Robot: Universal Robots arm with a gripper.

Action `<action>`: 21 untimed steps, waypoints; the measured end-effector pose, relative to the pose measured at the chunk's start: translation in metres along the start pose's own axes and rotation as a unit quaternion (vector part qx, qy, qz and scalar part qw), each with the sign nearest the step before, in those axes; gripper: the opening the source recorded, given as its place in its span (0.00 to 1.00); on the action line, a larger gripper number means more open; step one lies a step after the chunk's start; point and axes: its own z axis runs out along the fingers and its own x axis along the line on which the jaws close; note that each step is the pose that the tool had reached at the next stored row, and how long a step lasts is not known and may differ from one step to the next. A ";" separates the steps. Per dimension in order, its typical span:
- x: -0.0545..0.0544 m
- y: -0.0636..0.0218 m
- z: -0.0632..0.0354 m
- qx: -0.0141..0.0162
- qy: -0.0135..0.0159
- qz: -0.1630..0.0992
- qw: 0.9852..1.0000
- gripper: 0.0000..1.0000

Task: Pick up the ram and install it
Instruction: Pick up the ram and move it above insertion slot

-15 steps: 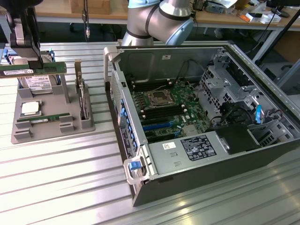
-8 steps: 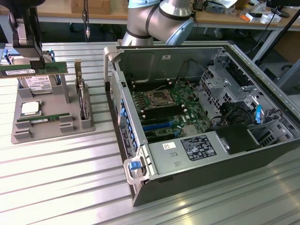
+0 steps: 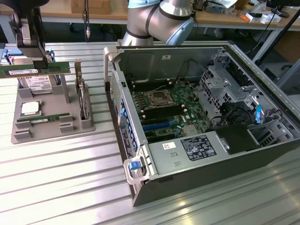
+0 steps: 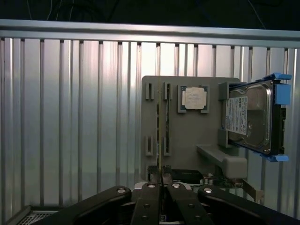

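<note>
Ribbed aluminium table [image 3: 56, 178] under everything. The big open grey-and-black metal computer case [image 3: 211, 180] sprawls from the centre out to 4 o'clock in the exterior view. The silver-grey robot arm [image 3: 159, 18] sits at 12. Over at 9 o'clock is the flat grey plastic parts tray [image 3: 51, 133], with a boxy silver hard drive [image 3: 33, 83] propped at its far end. The black gripper [image 3: 37, 62] hangs at 10 o'clock above the tray, clenched on the ram [image 3: 23, 71], a long thin green circuit-board stick, held level and clear of the tray. The wrist cam has that stick edge-on between the fingers [image 4: 145, 206]. Smallest bit: a square silver processor chip [image 3: 29, 108] lying on the tray.
</note>
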 end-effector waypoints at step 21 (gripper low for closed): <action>0.000 -0.0064 -0.0003 0.000 0.000 0.000 1.000 0.12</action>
